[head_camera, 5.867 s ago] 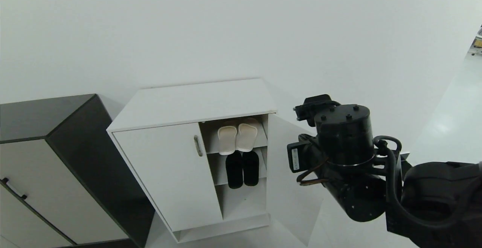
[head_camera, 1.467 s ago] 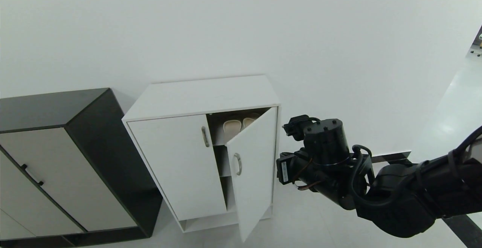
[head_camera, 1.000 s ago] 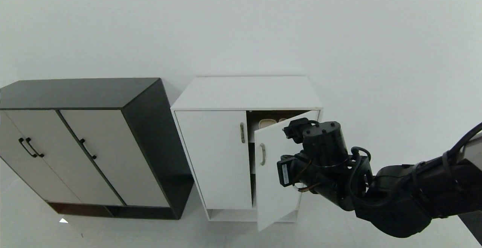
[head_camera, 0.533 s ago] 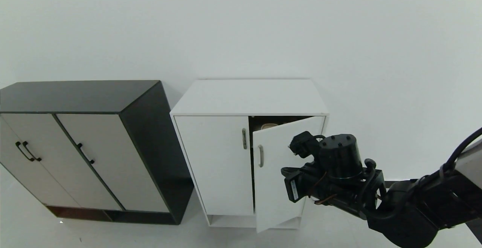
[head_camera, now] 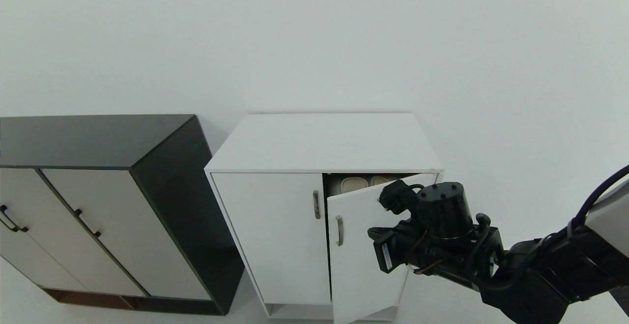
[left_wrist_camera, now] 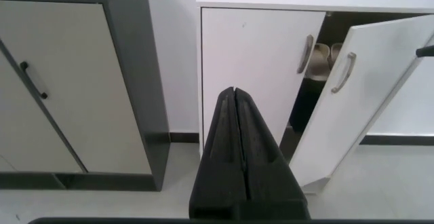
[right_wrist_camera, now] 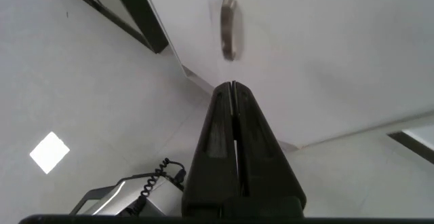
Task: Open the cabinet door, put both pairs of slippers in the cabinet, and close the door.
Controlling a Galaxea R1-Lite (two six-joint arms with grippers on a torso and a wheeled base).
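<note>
Right gripper (right_wrist_camera: pixel 234 88), jaws together, at ajar white cabinet door (head_camera: pixel 354 265), lower centre: probably nudging it shut over beige slippers (head_camera: pixel 352 184).

Matte black right arm (head_camera: pixel 533 277): screw-studded cylindrical wrist (head_camera: pixel 443 210), looping cables (head_camera: pixel 487 245), white label (head_camera: pixel 385 258), tapered black pincer (right_wrist_camera: pixel 232 88).

Robot at work: the right arm (head_camera: pixel 535 275) stretches in from the lower right of the head view. Its forearm dips, then rises leftward, and the black cylindrical wrist (head_camera: pixel 442 208) stands upright at its far end. The right end effector (right_wrist_camera: pixel 233 91) has its two dark fingers (right_wrist_camera: pixel 218 139) pressed flat together, with no gap between them. The left end effector (left_wrist_camera: pixel 234 95) is likewise closed, its halves meeting along a thin seam, tapering to a narrow tip and gripping nothing.
</note>
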